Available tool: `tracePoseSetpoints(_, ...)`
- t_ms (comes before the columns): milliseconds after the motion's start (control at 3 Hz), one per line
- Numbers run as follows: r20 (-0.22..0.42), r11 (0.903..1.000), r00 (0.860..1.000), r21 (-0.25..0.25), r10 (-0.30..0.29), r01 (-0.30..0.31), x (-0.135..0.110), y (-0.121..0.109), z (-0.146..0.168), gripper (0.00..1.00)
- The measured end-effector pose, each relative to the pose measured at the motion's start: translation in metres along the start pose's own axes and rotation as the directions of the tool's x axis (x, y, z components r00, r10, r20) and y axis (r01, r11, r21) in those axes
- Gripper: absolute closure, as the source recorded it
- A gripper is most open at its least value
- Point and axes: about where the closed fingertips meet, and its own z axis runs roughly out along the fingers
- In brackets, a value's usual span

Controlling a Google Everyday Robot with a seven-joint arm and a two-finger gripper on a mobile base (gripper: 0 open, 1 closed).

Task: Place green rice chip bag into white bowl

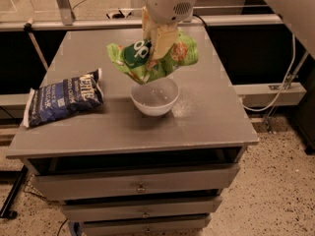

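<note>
Your biggest piece is the grey drawer cabinet, whose flat worktop carries everything; three drawer fronts stack below it, and the top one sits slightly pulled out. Above the worktop's far half, the white wrist housing of the arm comes down from 12 o'clock, and below it the gripper hangs over the far side of the bowl. Its tan jaws are clamped on the green rice chip bag, pinching it near the middle so the crinkled bag spreads out toward 9 and 3 o'clock, the dark round logo on the 9 o'clock half and the pictured chips on the 3 o'clock half. The bag is held in the air, off the worktop, at 12 o'clock of the bowl; its lowest fold overlaps the bowl's far rim in your view, and you cannot tell whether they touch. The dark blue chip bag lies flat at 9 o'clock of the bowl, well apart from it, near the worktop's left edge. The white bowl stands upright near the worktop's middle, with nothing visible inside.
</note>
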Motion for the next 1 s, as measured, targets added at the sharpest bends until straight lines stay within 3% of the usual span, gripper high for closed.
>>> tracePoseSetpoints(333, -0.004, 0.9992, 1.000, -0.040, 0.005, -0.005, -0.007, 0.017, 0.009, 1.00)
tracePoseSetpoints(1000, 0.011, 0.9973, 1.000, -0.070, 0.022, -0.021, -0.007, 0.030, 0.022, 1.00)
